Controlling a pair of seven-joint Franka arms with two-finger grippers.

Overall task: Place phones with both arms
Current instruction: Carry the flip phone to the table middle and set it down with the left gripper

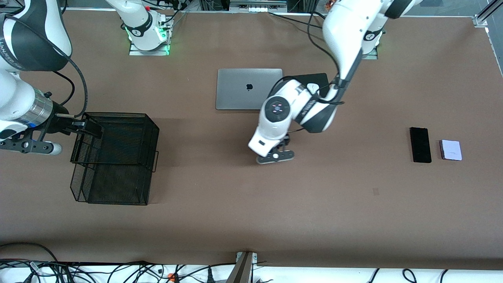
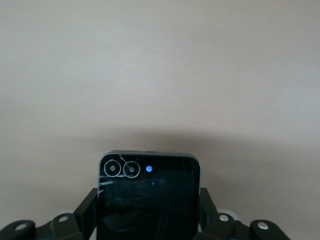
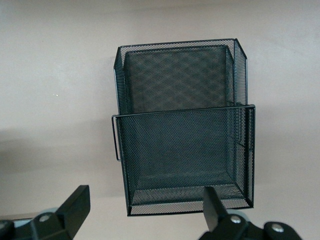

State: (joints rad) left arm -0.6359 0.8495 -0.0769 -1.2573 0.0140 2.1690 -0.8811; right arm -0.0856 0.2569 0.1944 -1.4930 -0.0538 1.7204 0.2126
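My left gripper [image 1: 277, 154] hangs low over the bare middle of the table, shut on a small squarish black phone [image 2: 150, 185]. The phone's two camera rings and a blue dot face the left wrist view; in the front view the hand hides it. A long black phone [image 1: 420, 144] and a small pale lavender-white phone [image 1: 451, 150] lie side by side at the left arm's end of the table. My right gripper [image 1: 87, 129] is over the rim of a black mesh basket [image 1: 114, 157], open with nothing between its fingers [image 3: 75, 202].
A shut silver laptop [image 1: 249, 89] lies near the arms' bases, with a white mouse [image 1: 312, 87] on a black pad [image 1: 314, 78] beside it. In the right wrist view the basket [image 3: 180, 125] shows one open mesh compartment.
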